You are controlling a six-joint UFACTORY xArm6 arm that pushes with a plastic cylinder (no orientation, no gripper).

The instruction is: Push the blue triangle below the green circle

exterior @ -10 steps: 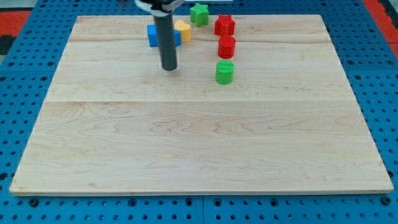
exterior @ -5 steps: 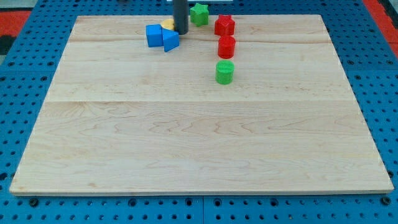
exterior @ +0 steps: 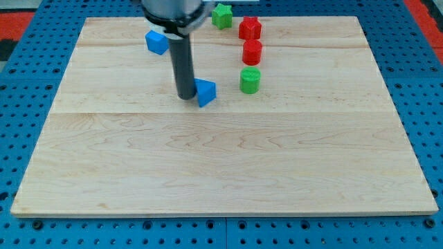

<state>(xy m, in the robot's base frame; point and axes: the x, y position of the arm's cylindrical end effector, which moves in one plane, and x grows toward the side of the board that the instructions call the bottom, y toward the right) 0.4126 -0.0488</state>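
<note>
landmark: green circle block (exterior: 250, 80). blue triangle block (exterior: 205, 92) sits to its left, slightly lower, apart. my tip (exterior: 185, 95) touches triangle's left side. no claw on rod, holds nothing. blue cube block (exterior: 156, 41) farther up-left of circle, on pale wooden board (exterior: 221, 166).

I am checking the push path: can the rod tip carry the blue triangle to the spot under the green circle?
Probably yes: my tip sits against the blue triangle on its left, and the board below the green circle looks free.

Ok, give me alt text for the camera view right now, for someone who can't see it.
My tip touches the left side of the blue triangle, which sits left of the green circle on the wooden board.
</note>
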